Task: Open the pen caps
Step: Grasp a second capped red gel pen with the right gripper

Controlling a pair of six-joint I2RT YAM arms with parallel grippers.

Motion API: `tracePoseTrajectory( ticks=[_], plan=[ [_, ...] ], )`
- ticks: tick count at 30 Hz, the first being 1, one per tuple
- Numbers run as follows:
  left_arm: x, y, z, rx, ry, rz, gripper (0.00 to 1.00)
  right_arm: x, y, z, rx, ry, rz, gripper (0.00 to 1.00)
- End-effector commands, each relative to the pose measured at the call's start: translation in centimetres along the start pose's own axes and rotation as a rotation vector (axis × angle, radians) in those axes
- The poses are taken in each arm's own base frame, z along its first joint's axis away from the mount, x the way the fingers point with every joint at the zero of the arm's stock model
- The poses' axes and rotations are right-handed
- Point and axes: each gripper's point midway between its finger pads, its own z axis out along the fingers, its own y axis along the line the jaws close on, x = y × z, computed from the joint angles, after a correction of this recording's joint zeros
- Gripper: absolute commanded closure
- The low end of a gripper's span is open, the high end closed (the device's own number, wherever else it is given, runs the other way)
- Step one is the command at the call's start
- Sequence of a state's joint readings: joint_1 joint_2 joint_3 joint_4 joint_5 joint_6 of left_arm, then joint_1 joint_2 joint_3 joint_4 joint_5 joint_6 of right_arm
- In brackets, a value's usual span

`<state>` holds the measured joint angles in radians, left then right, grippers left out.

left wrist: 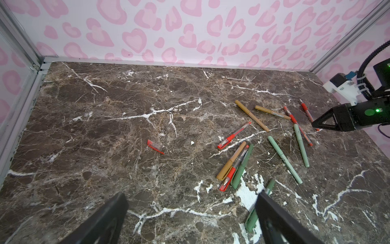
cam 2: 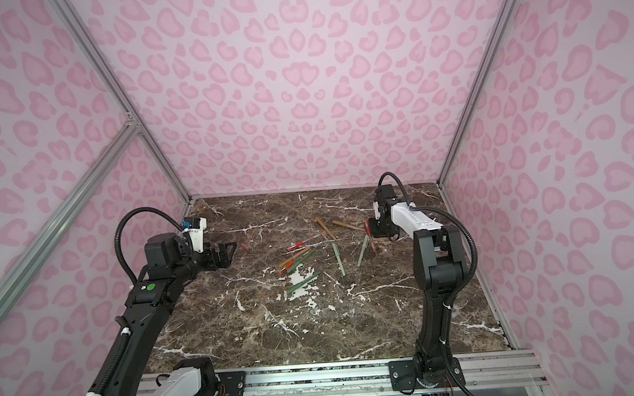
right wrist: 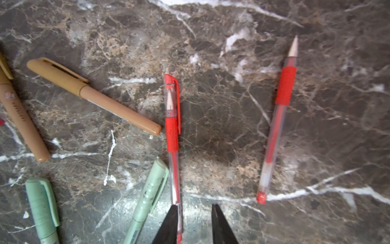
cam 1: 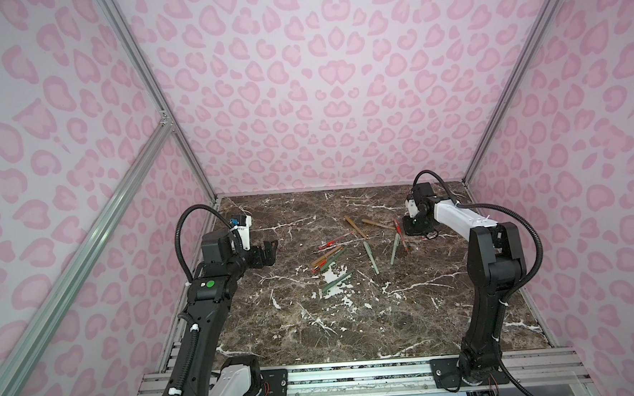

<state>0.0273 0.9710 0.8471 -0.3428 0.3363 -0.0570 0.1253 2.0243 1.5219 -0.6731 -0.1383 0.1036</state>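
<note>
Hiding half a green pen [left wrist: 252, 220], left end effector [left wrist: 192, 196] agape, empty, right end effector [right wrist: 194, 208] slightly parted, empty

Enclosure: three walls [cam 1: 301, 76] papered pale with pink heart-shaped leopard spots, the same print in both top views. Silver aluminium struts [cam 1: 144, 72] run up the back corners, and a diagonal brace [cam 1: 94, 233] crosses the left wall. Work surface [cam 1: 352, 327]: dark brown marble pattern, white veins, one white chipped patch [cam 1: 329, 276] near the middle. A slotted aluminium rail [cam 1: 354, 372] runs along the near edge. Lighting even, shadows soft.
</note>
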Motion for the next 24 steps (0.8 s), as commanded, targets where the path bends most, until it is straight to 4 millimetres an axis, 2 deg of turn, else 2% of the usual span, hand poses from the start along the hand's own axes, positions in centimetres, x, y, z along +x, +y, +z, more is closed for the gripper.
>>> tracePoseTrajectory(
  ticks=[1, 7, 11, 15, 20, 23, 24],
  plan=[
    [-1.1, -0.2, -0.4, 0.005, -0.033, 0.008, 0.02, 0.7, 0.5, 1.1, -0.012, 0.026, 0.007, 0.72],
    [-0.9, -0.1, -0.2, 0.005, -0.033, 0.010, 0.02, 1.2, 0.6, 2.2, 0.010, 0.049, -0.007, 0.73],
    [-1.3, -0.2, -0.4, 0.008, -0.042, 0.011, 0.02, 1.3, 1.4, 2.3, -0.017, 0.049, -0.025, 0.73],
    [-1.0, -0.1, -0.3, 0.005, -0.036, 0.011, 0.02, 2.0, 0.8, 3.2, 0.013, 0.074, -0.011, 0.74],
    [-1.1, -0.2, -0.3, 0.013, -0.043, 0.011, 0.02, 2.4, 1.0, 4.1, 0.008, 0.087, -0.025, 0.79],
    [-1.0, -0.1, -0.3, 0.008, -0.034, 0.008, 0.02, 2.4, 0.8, 4.2, 0.017, 0.084, -0.009, 0.85],
    [-1.1, -0.2, -0.3, 0.011, -0.033, 0.006, 0.02, 3.8, 0.7, 4.8, 0.014, 0.117, -0.007, 0.88]
  ],
)
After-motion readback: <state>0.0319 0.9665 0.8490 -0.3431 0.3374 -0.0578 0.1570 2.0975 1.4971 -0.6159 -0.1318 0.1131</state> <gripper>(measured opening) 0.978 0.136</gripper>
